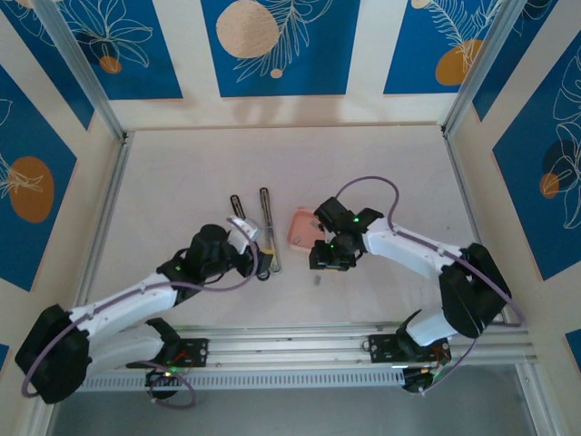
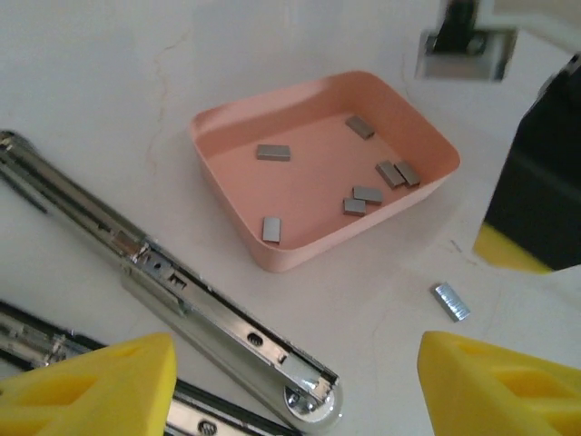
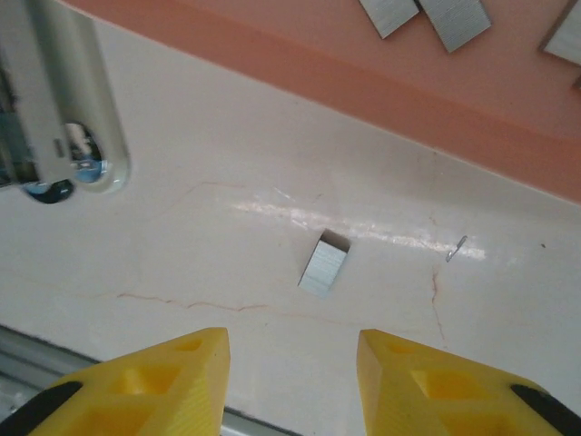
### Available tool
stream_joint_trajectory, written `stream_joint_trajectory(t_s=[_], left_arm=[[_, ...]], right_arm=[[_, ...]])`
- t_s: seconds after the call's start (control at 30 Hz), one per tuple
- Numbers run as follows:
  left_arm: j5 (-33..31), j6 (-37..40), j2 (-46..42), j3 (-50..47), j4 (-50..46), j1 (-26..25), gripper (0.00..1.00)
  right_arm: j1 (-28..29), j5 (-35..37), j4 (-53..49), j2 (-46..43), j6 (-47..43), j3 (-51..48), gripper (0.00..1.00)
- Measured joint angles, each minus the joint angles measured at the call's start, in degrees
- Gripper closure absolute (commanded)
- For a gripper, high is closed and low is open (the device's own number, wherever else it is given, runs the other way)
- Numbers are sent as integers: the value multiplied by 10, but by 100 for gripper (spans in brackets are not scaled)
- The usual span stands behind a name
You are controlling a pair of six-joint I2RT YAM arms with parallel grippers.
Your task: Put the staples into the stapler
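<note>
Two claws, both empty. Left gripper [image 2: 295, 377]: yellow fingers spread wide, above end of slim white-and-chrome stapler [image 2: 182, 291], lying opened on pale table [image 2: 91, 73]. Shallow pink plastic tray [image 2: 272, 247] holds seven small grey metal staple strips [image 2: 368, 193]. Loose strip [image 3: 324, 263] on table beside tray. Right gripper [image 3: 290, 372]: fingers apart, hovering just short of loose strip. We judge the risk: thin flat strip skids away if pinched off-centre.

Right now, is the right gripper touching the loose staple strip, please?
Apart: the right wrist view shows bare table between the right gripper and the staple strip.
</note>
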Motion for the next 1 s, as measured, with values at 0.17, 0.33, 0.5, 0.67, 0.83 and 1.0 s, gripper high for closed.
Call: stream_joint_trajectory(t_s=[0.17, 0.33, 0.5, 0.67, 0.83, 1.0], left_arm=[[-57, -69, -63, -70, 30, 9, 25], [-100, -105, -104, -105, 39, 12, 25], [-126, -119, -124, -117, 39, 12, 24], [-136, -119, -124, -118, 39, 12, 24], [-137, -122, -124, -118, 39, 12, 24], [-138, -125, -124, -118, 39, 12, 24]], right_arm=[[18, 17, -11, 66, 6, 32, 58], [28, 26, -15, 108, 14, 47, 58], [32, 35, -21, 130, 24, 52, 59], [36, 38, -29, 139, 33, 52, 59], [40, 40, -29, 147, 41, 53, 63], [41, 43, -28, 158, 44, 54, 70]])
